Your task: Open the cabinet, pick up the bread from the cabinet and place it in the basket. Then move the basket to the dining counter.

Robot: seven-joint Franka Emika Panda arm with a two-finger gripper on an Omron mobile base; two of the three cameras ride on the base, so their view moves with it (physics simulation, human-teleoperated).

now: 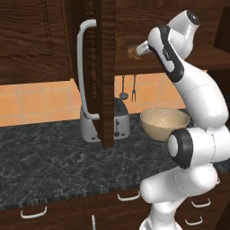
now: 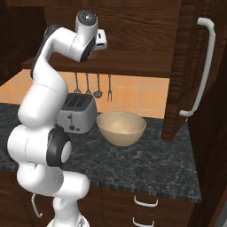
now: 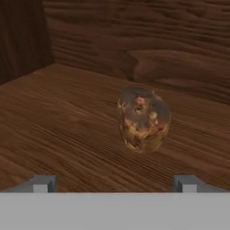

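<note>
cabinet (image 1: 104, 67): dark wood, door swung open, silver bar handle.
bread (image 3: 143, 117): brown crusty lump on the shelf, ahead of the fingertips (image 3: 42, 183), apart from them.
basket (image 2: 121, 127): tan bowl, upright, well below the fingers.

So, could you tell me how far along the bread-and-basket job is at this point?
Done: the cabinet door stands swung open. In hand: the gripper is inside the cabinet, fingers spread and empty, with the bread lying on the shelf just ahead of them, not yet grasped. Left: grasp the bread, drop it into the basket, which sits empty on the dark worktop, then carry the basket to the dining counter.
</note>
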